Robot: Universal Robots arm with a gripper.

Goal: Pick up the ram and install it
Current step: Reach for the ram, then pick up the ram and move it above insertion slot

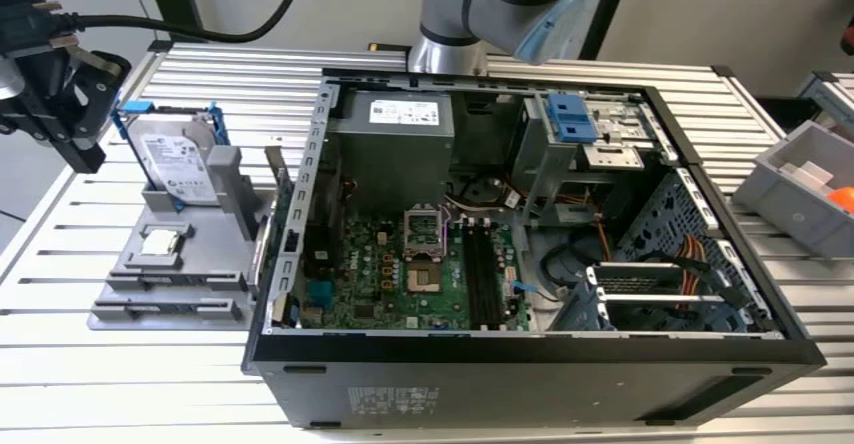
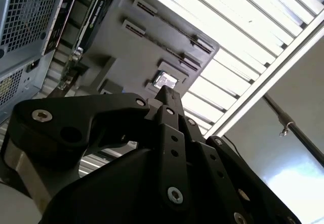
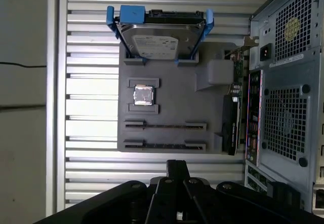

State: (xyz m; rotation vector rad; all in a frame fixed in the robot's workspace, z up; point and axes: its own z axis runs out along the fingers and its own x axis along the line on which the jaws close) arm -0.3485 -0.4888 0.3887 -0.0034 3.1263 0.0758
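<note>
**Pincer pressed together beside the parts tray**

The pincer [image 1: 80,159] is black, jointed metal with bolt heads along its links. In both wrist views its fingers [image 2: 166,95] come together in one narrow tip with nothing between them. It hangs over the ribbed silver table [image 3: 91,82], just off the edge of the tray [image 3: 172,110] and on the exterior view's left of the case [image 1: 534,379].

The tray is a flat slab of matte grey plastic with raised blocks. A shiny silver hard drive [image 3: 157,39] in a blue frame [image 3: 132,15] stands on edge at one end. A small square silver chip [image 3: 143,95] lies flat in a pocket near the middle. Two long narrow grooves [image 3: 164,125] at the end nearest the pincer are bare. A dark card [image 3: 230,127] stands on edge along the side of the tray next to the case.

The case is black sheet metal and lies open, with a green motherboard [image 1: 367,274] inside. Long black slots [image 1: 478,274] run along the board, well apart from the pincer. I cannot tell whether the ram is seated in one of them.
</note>
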